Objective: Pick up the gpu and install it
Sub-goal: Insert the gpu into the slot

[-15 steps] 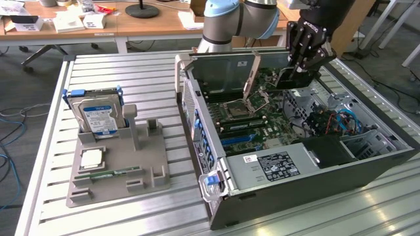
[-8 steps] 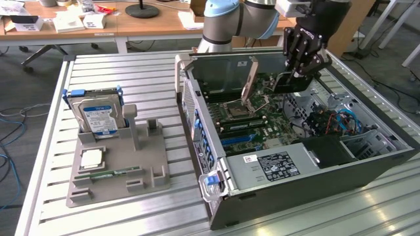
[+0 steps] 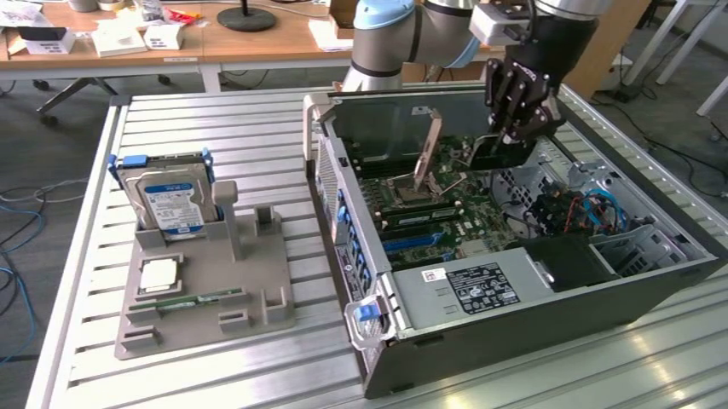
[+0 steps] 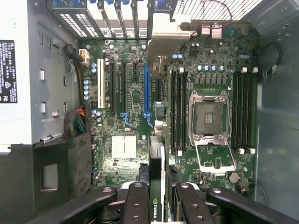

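We see the end effector point(image 3: 517, 129) clamped on the gpu point(image 4: 156, 172), held edge-down above the motherboard point(image 4: 124, 116) inside the computer case point(image 3: 546, 315), probably so its connector faces the blue slot point(image 4: 146, 88).

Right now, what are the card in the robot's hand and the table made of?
The gpu: dark, matte card, likely circuit-board laminate, with a green logo printed on its edge. The table: probably aluminium, judging by its pale silvery ribbed slats with a dull sheen.

The table point(image 3: 205, 128) was formed of ribbed, bare aluminium. The parts stand point(image 3: 199, 298) was moulded in matt grey plastic. The gpu point(image 4: 156, 177) was faced in matt black.
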